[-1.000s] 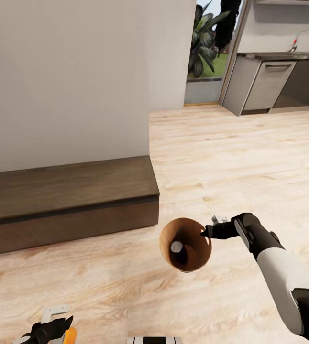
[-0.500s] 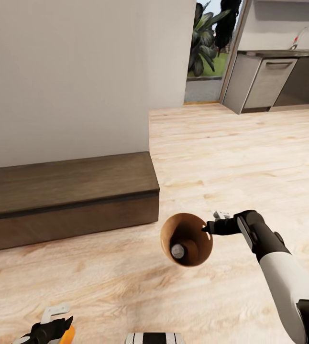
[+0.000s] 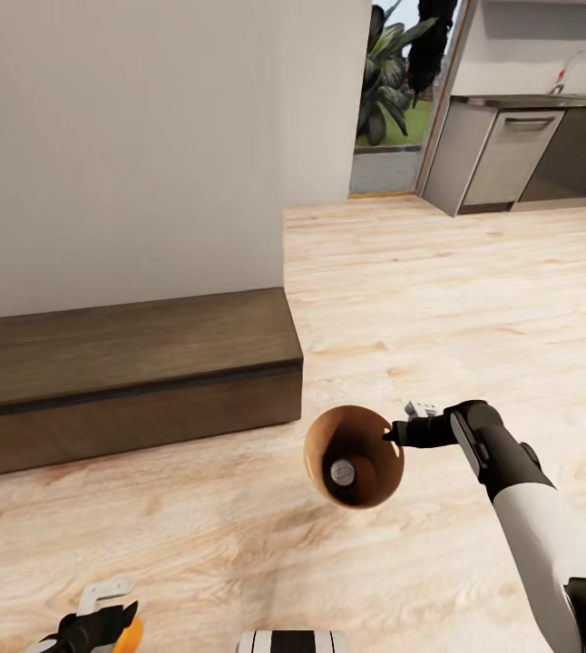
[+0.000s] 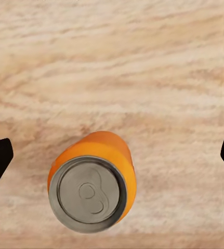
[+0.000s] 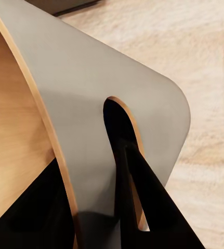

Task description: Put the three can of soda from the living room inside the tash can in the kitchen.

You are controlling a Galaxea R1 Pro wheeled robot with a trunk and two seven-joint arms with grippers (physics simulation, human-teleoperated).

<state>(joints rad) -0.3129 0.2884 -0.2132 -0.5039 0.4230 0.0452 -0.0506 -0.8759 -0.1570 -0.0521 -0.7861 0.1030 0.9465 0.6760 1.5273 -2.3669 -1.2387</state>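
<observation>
One orange soda can (image 4: 92, 189) — unlabelled — in left end effector (image 3: 102, 626).

Trash can (image 3: 375, 485): brown inner wall, grey outside. Soda can (image 4: 93, 181): orange body, grey top. Floor (image 3: 438, 290): pale wood grain. Step (image 3: 121, 372): dark brown. Cabinets (image 3: 502, 159): grey.

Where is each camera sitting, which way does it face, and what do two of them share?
Head: high, facing down over wood floor; right arm holds the trash can, a can inside.
Left wrist: looks down past dark fingers onto an orange can.
Right wrist: close on the bin wall, one finger through its slot.
Shared: head and right wrist see the bin.
</observation>
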